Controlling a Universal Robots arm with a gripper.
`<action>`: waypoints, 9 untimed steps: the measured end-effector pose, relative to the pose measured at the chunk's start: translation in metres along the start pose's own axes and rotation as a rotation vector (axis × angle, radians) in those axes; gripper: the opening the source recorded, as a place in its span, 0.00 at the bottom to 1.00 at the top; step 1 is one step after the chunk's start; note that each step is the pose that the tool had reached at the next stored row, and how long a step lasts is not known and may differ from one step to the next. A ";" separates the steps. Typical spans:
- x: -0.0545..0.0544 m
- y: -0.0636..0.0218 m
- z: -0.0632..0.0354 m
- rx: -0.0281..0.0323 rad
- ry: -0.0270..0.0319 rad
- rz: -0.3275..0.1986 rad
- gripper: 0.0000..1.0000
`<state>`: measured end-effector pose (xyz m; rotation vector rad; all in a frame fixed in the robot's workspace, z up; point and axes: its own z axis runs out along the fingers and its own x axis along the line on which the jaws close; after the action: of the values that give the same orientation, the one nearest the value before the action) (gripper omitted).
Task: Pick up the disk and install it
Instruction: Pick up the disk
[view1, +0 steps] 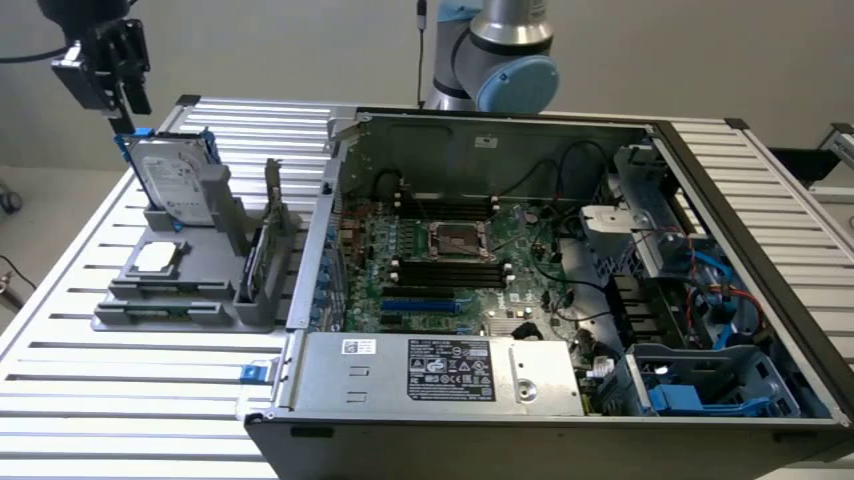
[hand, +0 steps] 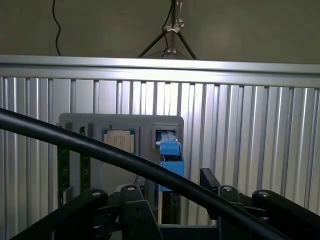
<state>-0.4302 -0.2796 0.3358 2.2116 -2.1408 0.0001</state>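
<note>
Hand (view1: 123, 106) above disk (hand: 170, 155), partly behind cable (hand: 100, 150)

Blue-framed silver-grey disk (view1: 174, 180)

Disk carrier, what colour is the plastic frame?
Bright blue; the carrier shows best in the exterior view.

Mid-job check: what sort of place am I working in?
Probably a robotics lab bench for computer assembly: a ribbed aluminium table carries an open grey metal computer case with its green motherboard exposed, beside a grey plastic fixture holding the blue-framed metal disk.
</note>
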 end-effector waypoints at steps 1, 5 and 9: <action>0.000 -0.0001 0.0018 0.0000 0.0002 -0.001 0.54; 0.000 -0.0004 0.0090 0.0005 0.0004 -0.007 0.54; 0.000 -0.0007 0.0163 0.0005 0.0007 -0.012 0.54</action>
<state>-0.4302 -0.2804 0.3195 2.2247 -2.1271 0.0009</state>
